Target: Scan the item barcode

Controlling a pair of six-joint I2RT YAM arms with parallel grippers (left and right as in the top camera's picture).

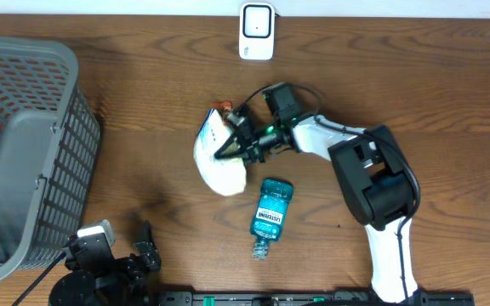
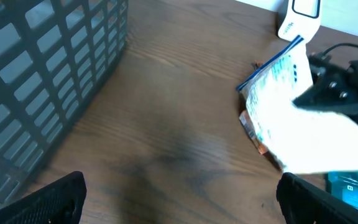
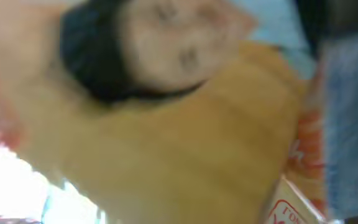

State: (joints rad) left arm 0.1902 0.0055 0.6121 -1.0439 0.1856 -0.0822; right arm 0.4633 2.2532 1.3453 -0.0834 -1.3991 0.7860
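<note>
Here the white bag (image 1: 216, 167) lies against the right tool (image 1: 233, 149), its grip unclear.

Our left arm (image 1: 88, 263) sits folded close to its base, the left gripper (image 2: 182, 186) spread wide and holding nothing. Our right arm (image 1: 381, 187) stretches out leftward with the right gripper (image 1: 235, 146) low; its jaws are nearly closed.

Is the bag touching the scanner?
Apart. The overhead view shows a stretch of bare table between the bag and the scanner.
</note>
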